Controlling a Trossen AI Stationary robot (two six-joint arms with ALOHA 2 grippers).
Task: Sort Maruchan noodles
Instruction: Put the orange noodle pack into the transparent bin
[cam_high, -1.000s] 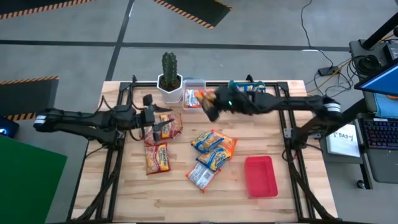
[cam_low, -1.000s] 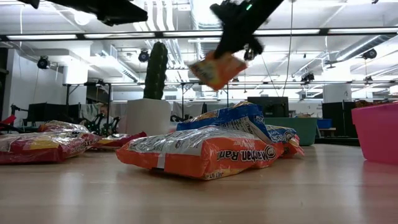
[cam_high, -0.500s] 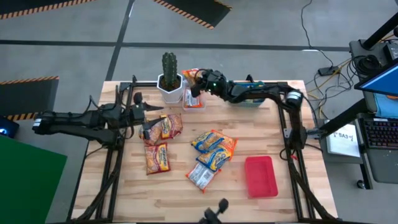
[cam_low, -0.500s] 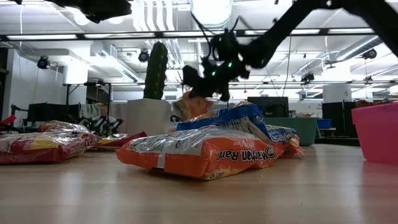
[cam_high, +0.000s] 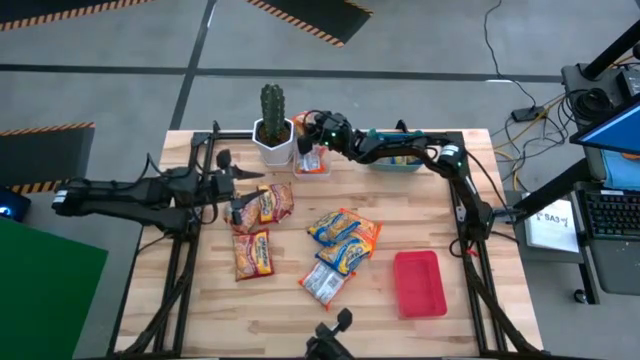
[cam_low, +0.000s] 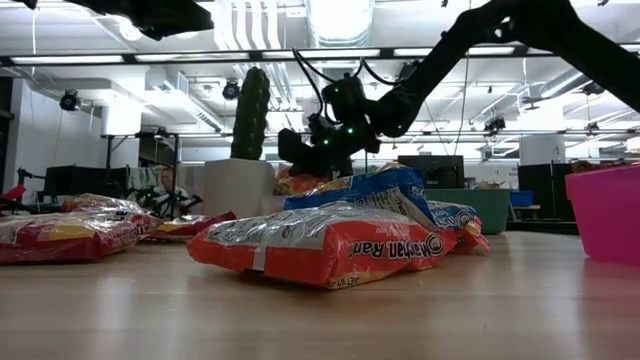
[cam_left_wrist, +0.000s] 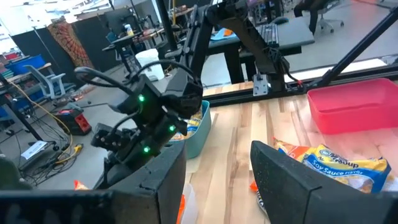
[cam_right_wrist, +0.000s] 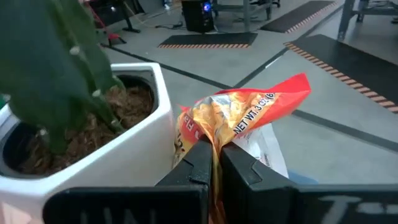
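A pale wooden plank table (cam_high: 430, 320) stands on a grey concrete floor (cam_high: 120, 40) with orange-and-black hazard stripes (cam_high: 310, 18). Long fluorescent ceiling lights (cam_low: 340, 15) hang over cluttered desks (cam_left_wrist: 124, 46) behind.

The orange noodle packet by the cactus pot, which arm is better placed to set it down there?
The right: its gripper is shut on the orange noodle packet beside the cactus pot. The left gripper hangs over the other packets.

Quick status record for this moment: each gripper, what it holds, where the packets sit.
right gripper: shut on orange packet, at the table's far edge beside the cactus pot
left gripper: open, empty, above the left packets
centre pile: several packets, untouched
red tray: nothing visible inside
teal bin: far edge
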